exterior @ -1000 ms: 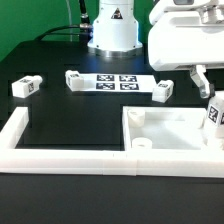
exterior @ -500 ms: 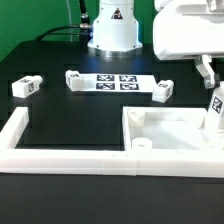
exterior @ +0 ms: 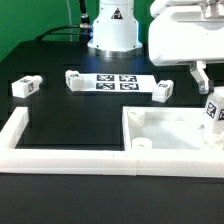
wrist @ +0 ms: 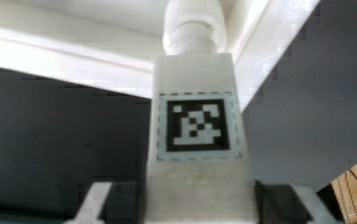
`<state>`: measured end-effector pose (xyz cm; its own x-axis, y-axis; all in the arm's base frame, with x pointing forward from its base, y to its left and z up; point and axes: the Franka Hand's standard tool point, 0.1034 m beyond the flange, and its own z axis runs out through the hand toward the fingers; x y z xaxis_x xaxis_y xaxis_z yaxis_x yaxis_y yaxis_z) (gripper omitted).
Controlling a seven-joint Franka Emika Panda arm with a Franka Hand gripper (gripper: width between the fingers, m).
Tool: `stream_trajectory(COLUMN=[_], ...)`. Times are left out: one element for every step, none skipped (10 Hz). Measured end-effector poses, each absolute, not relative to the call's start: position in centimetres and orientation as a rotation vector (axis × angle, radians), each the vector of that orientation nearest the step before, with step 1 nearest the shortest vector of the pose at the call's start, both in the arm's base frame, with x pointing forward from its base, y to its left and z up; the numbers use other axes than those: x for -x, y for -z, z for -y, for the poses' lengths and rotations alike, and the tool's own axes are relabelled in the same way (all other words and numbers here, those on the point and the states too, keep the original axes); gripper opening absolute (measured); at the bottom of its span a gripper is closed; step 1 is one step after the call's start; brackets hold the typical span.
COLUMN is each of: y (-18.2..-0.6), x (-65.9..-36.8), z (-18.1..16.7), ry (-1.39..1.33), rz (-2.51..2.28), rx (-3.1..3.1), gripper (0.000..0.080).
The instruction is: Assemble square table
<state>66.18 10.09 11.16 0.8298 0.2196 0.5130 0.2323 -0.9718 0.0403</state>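
The white square tabletop (exterior: 170, 128) lies flat at the exterior view's lower right, tucked into a corner of the border wall. My gripper (exterior: 207, 88) is shut on a white leg (exterior: 213, 112) and holds it upright over the tabletop's right edge. From the wrist, this leg (wrist: 198, 90) with its tag runs straight out between my dark fingers (wrist: 125, 203). Its far end points at the tabletop (wrist: 86, 45); whether they touch is hidden. Three loose legs lie on the black table: one far left (exterior: 26, 86), one (exterior: 74, 78) and one (exterior: 164, 91) at the marker board's ends.
The marker board (exterior: 116, 82) lies at mid-table before the arm's base (exterior: 112, 30). A long low white border wall (exterior: 70, 156) runs along the front and bends back at the left (exterior: 14, 126).
The gripper and held leg swung slightly toward the exterior view's right half a second ago and have come back. The grip is unchanged and the loose legs have not moved.
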Motion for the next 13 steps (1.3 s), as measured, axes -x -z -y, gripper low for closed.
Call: stream_trajectory(y=[-11.1,-11.1,-11.1,-11.0,-10.6,-10.1,-9.9,-9.6,-9.3,-9.3,-9.3,-9.2,-9.2], x=[-66.2,-66.2,-66.3,-66.3,-66.3,-66.2,-66.1,-66.0,-66.0,-66.1,-66.0,-65.9,-65.9], z=[-10.1,-10.1,-10.2,-10.3,-10.3,-10.4,-10.4,-10.4,-10.4,-10.3,-10.2,-10.2,-10.2], ry=[0.839,0.842,0.844,0.845,0.841,0.840,0.835,0.829,0.837,0.868,0.879,0.881,0.881], rz=[0.368,0.368,0.370,0.371,0.372,0.374,0.375,0.376,0.375,0.373,0.375,0.375,0.375], rx=[2.980,2.980,2.978,2.978,2.979,2.979,2.980,2.982,2.980,2.974,2.972,2.972,2.972], gripper=[0.0291,0.0291,0.0291,0.0291,0.0291,0.0291,0.0291,0.0291,0.0291,0.0291,0.0291,0.0291,0.0404])
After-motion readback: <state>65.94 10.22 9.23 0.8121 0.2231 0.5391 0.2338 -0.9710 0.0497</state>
